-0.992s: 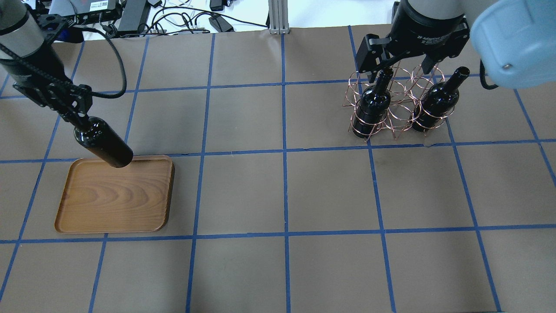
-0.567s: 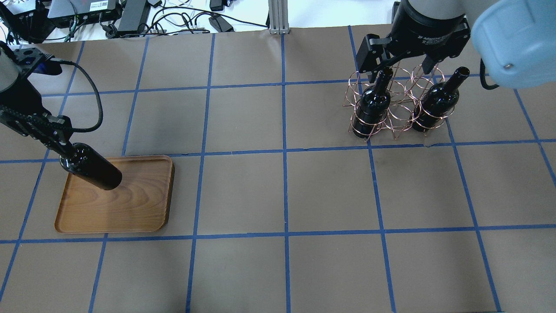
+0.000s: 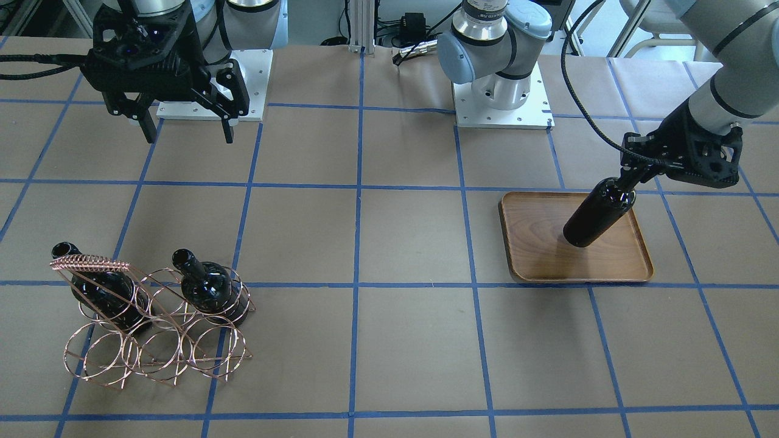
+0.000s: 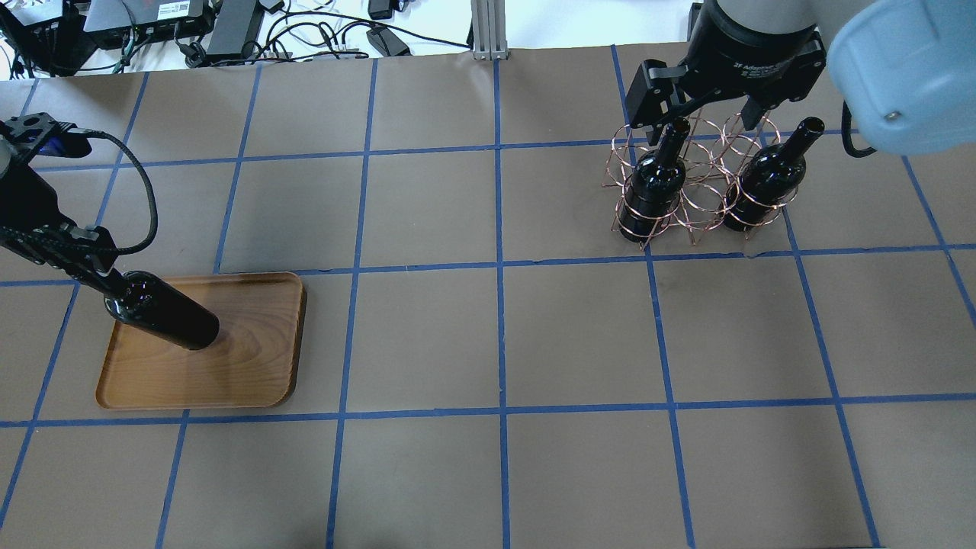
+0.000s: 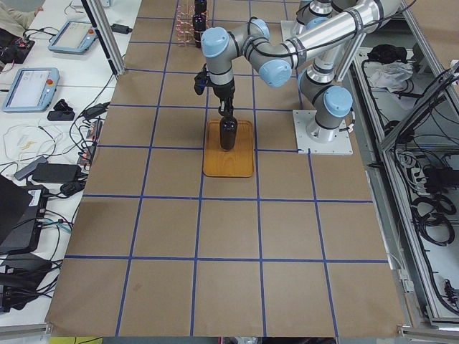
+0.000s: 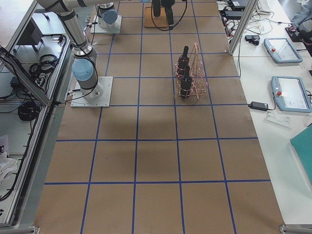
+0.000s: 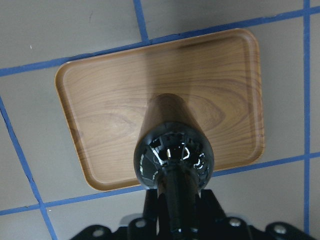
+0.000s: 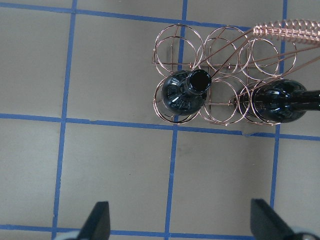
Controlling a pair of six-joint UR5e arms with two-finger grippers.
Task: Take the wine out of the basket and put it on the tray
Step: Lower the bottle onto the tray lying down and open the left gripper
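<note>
Operator: Status of wine bottle (image 4: 164,314)?

Technician: Gripped by the neck in the left gripper (image 3: 634,175), with the fingers pinching the glass just above the shoulder. The body hangs roughly upright over the wooden tray (image 4: 252,366), with its base toward the tray's middle. It cannot be told whether the base touches the tray floor.

Operator: Failure modes?

Technician: Three, by judgement.
1. Release with the base off the tray floor or tilted. The bottle drops, rocks and may topple across the tray's low rim.
2. Glossy glass in a two-finger pinch. The neck can slip or swing, so the base lands askew.
3. Pressing down past contact. The tray may skid, or the neck may bind in the fingers.

Operator: Other arm?

Technician: The right gripper (image 3: 187,129) is well apart from the tray, with fingers spread and nothing between them. It is raised near the copper wire basket (image 3: 152,359), which carries two more bottles (image 4: 652,187). No conflict is expected at the tray.
</note>
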